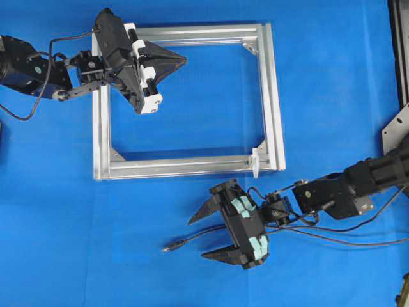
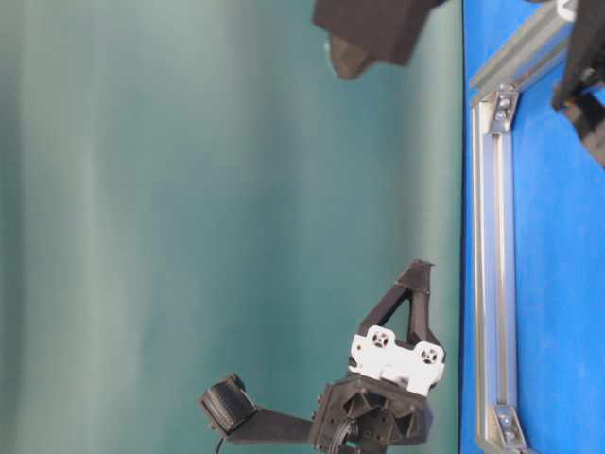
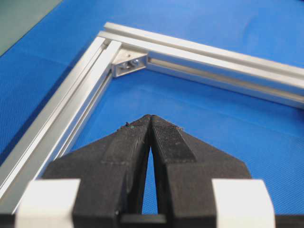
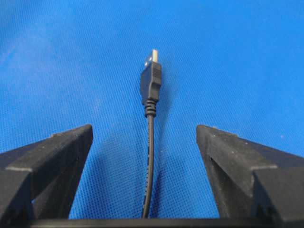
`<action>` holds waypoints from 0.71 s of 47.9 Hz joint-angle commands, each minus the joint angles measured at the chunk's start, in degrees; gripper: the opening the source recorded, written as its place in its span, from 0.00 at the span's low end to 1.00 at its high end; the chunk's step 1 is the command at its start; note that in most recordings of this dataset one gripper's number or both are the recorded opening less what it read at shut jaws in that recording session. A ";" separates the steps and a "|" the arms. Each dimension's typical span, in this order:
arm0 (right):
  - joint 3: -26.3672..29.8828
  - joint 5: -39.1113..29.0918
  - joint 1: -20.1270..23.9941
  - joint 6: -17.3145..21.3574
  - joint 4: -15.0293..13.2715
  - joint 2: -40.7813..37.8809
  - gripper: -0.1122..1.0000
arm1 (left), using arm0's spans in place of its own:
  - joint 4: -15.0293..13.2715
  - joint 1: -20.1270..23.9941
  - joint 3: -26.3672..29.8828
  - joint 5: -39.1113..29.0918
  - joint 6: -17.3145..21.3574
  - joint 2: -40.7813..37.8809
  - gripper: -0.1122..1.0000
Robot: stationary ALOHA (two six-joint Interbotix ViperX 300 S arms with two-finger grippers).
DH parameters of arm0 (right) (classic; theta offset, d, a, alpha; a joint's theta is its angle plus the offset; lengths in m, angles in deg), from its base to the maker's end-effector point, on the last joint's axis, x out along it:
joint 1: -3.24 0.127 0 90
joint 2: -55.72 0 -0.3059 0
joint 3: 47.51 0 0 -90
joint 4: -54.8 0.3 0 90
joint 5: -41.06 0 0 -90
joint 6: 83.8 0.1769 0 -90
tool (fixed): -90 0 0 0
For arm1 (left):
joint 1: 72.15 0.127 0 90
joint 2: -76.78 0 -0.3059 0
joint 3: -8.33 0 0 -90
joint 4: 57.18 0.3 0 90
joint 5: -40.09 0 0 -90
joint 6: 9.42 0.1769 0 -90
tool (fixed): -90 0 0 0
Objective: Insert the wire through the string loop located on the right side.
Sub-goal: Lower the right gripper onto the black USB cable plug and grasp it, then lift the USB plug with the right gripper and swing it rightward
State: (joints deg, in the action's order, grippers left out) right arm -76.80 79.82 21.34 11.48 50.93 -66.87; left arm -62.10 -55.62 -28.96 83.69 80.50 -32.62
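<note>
The wire (image 1: pixel 181 243) lies on the blue cloth below the frame, its plug tip (image 1: pixel 167 247) pointing left. My right gripper (image 1: pixel 197 240) is open, its two fingers straddling the wire without touching it. The right wrist view shows the wire (image 4: pixel 150 156) running up the middle between the spread fingers to the plug (image 4: pixel 151 83). The string loop (image 1: pixel 255 162) is a small white tie on the lower right of the silver frame (image 1: pixel 185 167), up and to the right of that gripper. My left gripper (image 1: pixel 183 61) is shut on nothing, hovering over the frame's upper left (image 3: pixel 151 118).
The square aluminium frame has corner brackets (image 3: pixel 129 64) inside it. Both arms trail thicker black cables (image 1: pixel 332 238). A metal bracket (image 1: pixel 397 128) sits at the right edge. In the table-level view the left gripper (image 2: pixel 419 274) hangs beside the frame rail (image 2: pixel 492 284).
</note>
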 commanded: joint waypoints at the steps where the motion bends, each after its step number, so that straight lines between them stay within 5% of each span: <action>1: 1.41 0.79 0.18 0.00 0.18 0.35 0.82 | 0.18 0.18 0.35 0.09 -0.09 1.67 0.08; 12: 1.93 0.44 0.26 0.00 0.35 -0.44 0.71 | 0.18 0.09 0.35 0.09 -0.26 1.67 0.08; 26: 0.70 0.26 0.00 0.09 1.14 0.09 0.10 | 0.18 0.09 0.35 0.09 -0.26 1.67 0.08; 34: 0.88 -1.49 0.00 0.09 1.23 0.44 0.07 | 0.18 0.18 0.35 0.09 -0.26 1.67 0.08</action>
State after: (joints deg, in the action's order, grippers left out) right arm -76.45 79.03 21.34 11.48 52.07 -68.27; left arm -62.19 -55.62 -28.96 83.42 80.14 -32.62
